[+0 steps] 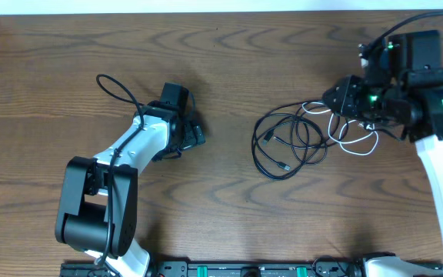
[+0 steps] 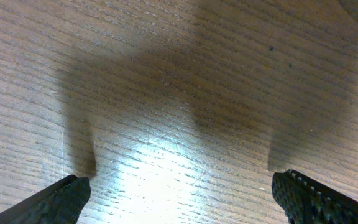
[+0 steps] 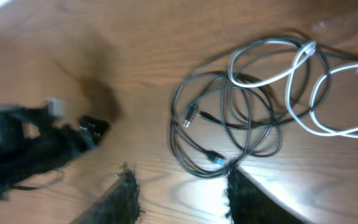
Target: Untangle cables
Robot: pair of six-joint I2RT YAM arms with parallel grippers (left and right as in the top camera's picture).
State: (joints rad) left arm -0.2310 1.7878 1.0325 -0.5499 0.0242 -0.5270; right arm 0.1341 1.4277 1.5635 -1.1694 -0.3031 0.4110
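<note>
You are holding the right gripper (image 3: pixel 178 186) high above the edge of the cables (image 1: pixel 289 142) on the right of the table (image 1: pixel 206 46) — jaws parted, nothing between them — likely because a black plug end is lying on the table below. The white cable (image 3: pixel 272 78) is looping across the black coil. Your left gripper (image 2: pixel 179 186) is hanging wide open over bare wood, well apart — out of the way.

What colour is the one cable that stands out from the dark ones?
That cable is white; the right wrist view shows it best.
</note>
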